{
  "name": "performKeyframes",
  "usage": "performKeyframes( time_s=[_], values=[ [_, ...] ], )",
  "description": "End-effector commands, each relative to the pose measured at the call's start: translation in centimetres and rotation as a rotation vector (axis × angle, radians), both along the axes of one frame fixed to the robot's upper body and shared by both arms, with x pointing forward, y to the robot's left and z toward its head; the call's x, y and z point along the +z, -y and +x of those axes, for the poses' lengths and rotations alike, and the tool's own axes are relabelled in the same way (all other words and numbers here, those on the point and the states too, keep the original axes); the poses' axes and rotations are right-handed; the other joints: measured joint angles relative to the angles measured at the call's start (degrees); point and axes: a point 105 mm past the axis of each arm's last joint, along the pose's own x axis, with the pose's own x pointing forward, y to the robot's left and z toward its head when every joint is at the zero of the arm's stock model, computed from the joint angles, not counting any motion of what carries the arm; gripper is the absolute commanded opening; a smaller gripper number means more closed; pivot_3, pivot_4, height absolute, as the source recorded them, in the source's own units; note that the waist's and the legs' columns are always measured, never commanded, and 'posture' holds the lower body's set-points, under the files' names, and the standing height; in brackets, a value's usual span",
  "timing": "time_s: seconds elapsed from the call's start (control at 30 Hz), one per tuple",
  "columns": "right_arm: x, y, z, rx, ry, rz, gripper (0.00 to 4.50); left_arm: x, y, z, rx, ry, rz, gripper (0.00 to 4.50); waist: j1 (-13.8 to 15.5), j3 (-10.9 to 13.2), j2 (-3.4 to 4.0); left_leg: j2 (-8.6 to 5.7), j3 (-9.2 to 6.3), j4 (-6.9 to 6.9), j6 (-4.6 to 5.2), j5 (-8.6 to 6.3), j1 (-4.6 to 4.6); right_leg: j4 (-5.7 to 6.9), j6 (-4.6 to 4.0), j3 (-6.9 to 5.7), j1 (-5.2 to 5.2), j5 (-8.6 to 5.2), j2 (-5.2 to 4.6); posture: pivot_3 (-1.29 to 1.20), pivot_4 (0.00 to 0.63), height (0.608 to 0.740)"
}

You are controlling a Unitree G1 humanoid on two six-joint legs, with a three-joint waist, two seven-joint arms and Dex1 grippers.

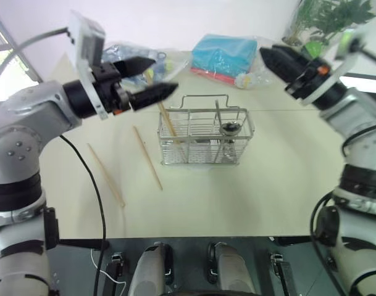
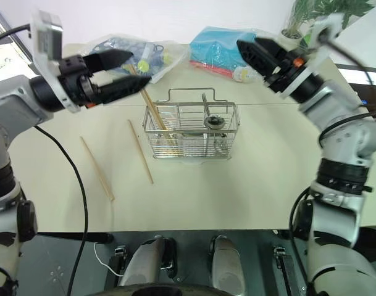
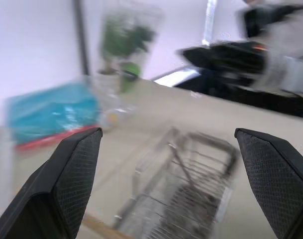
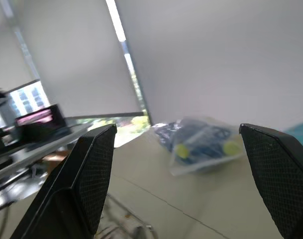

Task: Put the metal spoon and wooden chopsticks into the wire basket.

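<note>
A: How many chopsticks are counted?

B: Three are seen. Two chopsticks lie loose on the table, left of centre in the left eye view, side by side but apart, both slanting down to the right. The third chopstick is stood tilted in the left compartment of the basket.

A: And the spoon?

B: One spoon is seen, inside the basket's right part, bowl up, handle sticking up above the rim. One basket is set at the middle of the frame.

A: The grippers?

B: Two. The left gripper is held in the upper left, above the basket's left end, fingers spread wide, nothing between them. The right gripper is raised in the upper right, also spread wide and empty.
</note>
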Motion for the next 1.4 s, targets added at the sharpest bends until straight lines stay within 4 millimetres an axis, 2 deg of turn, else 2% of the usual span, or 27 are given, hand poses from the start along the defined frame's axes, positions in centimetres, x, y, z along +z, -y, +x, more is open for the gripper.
performKeyframes(
  time_s=[0.03,0.07,0.13,0.2,0.33,0.47,0.57,0.67,0.83,0.93,1.1,1.3,1.4],
  values=[
    [1.7,-0.9,-4.1,0.236,0.078,-0.124,4.04,1.4,-4.1,2.2,0.350,-0.052,-0.173,4.50,0.0,0.0,-0.01,0.00,0.00,0.00,0.04,-0.02,0.02,-0.02,0.00,0.00,0.03,0.00,-0.01,0.00,0.150,0.715],
    [1.6,-1.0,-5.4,0.311,0.078,-0.177,4.04,0.2,-6.0,3.7,0.534,-0.143,-0.214,4.50,0.2,0.0,-0.01,-0.01,-0.02,0.00,0.05,-0.03,0.02,-0.01,0.00,0.00,0.05,0.00,-0.03,0.00,0.150,0.715],
    [1.1,-1.3,-7.0,0.401,0.068,-0.263,4.04,-3.0,-9.1,5.0,0.834,-0.348,-0.227,4.50,0.3,0.0,-0.05,-0.04,-0.08,0.02,0.14,-0.08,0.06,-0.02,0.02,-0.02,0.11,0.01,-0.06,0.00,0.150,0.715],
    [0.2,-1.6,-7.4,0.419,0.054,-0.329,4.04,-6.0,-10.6,4.6,1.016,-0.512,-0.146,4.50,0.2,0.0,-0.21,-0.03,-0.11,0.03,0.18,-0.10,0.12,-0.02,0.02,-0.03,0.19,0.01,-0.04,0.00,0.150,0.715],
    [-1.0,-1.9,-7.6,0.440,0.035,-0.367,4.04,-9.0,-12.2,3.6,1.237,-0.670,-0.220,4.50,0.1,0.1,-0.54,-0.02,-0.08,0.02,0.10,-0.06,0.13,0.00,0.02,-0.05,0.17,0.01,-0.05,0.00,0.150,0.715],
    [-2.1,-1.9,-7.2,0.436,0.008,-0.376,4.04,-10.6,-11.8,3.8,1.284,-0.747,-0.209,4.50,0.9,0.2,-0.59,-0.03,-0.06,0.03,-0.25,0.11,0.08,0.00,0.01,-0.05,0.11,0.02,-0.07,0.00,0.150,0.715],
    [-3.9,-1.9,-7.1,0.428,-0.007,-0.450,4.04,-12.3,-12.2,4.0,1.338,-0.836,-0.177,4.50,1.5,0.2,-0.61,-0.03,-0.03,0.04,-0.27,0.11,0.08,-0.01,0.00,-0.05,0.11,0.02,-0.08,0.00,0.150,0.715],
    [-4.7,-1.7,-6.9,0.410,-0.004,-0.491,4.04,-13.2,-12.4,4.1,1.351,-0.881,-0.157,4.50,1.5,0.2,-0.61,-0.06,-0.02,0.06,-0.27,0.11,0.04,-0.01,0.00,-0.06,0.08,0.02,-0.11,0.00,0.150,0.715],
    [-4.6,-1.5,-6.5,0.371,0.020,-0.493,4.04,-15.3,-11.4,5.0,1.286,-0.985,-0.104,4.50,1.4,0.2,-0.62,-0.06,-0.03,0.07,-0.30,0.13,0.01,0.00,0.00,-0.07,0.05,0.02,-0.12,0.00,0.150,0.715],
    [-4.6,-1.4,-6.5,0.360,0.020,-0.495,4.04,-16.9,-11.6,4.9,1.308,-1.051,-0.066,4.50,1.4,0.2,-0.62,-0.06,-0.02,0.07,-0.30,0.13,0.01,0.00,0.00,-0.08,0.04,0.02,-0.12,0.00,0.150,0.715],
    [-5.2,-1.1,-6.8,0.340,0.022,-0.527,4.04,-18.3,-12.1,4.6,1.338,-1.106,-0.035,4.50,1.4,0.2,-0.63,-0.05,-0.02,0.07,-0.30,0.13,-0.01,0.00,0.00,-0.09,0.01,0.03,-0.12,0.00,0.150,0.715],
    [-4.9,-1.0,-6.6,0.312,0.032,-0.515,4.04,-19.3,-12.0,5.0,1.315,-1.155,-0.025,4.50,1.4,0.2,-0.62,-0.06,0.00,0.07,-0.30,0.12,0.01,0.01,-0.01,-0.10,0.02,0.03,-0.18,0.00,0.150,0.715],
    [-4.8,-1.1,-6.6,0.300,0.042,-0.500,4.04,-20.4,-12.4,5.0,1.319,-1.187,-0.017,4.50,1.4,0.1,-0.57,-0.06,0.00,0.07,-0.30,0.12,0.02,0.01,-0.01,-0.10,0.02,0.03,-0.19,0.00,0.150,0.715]
  ],
)
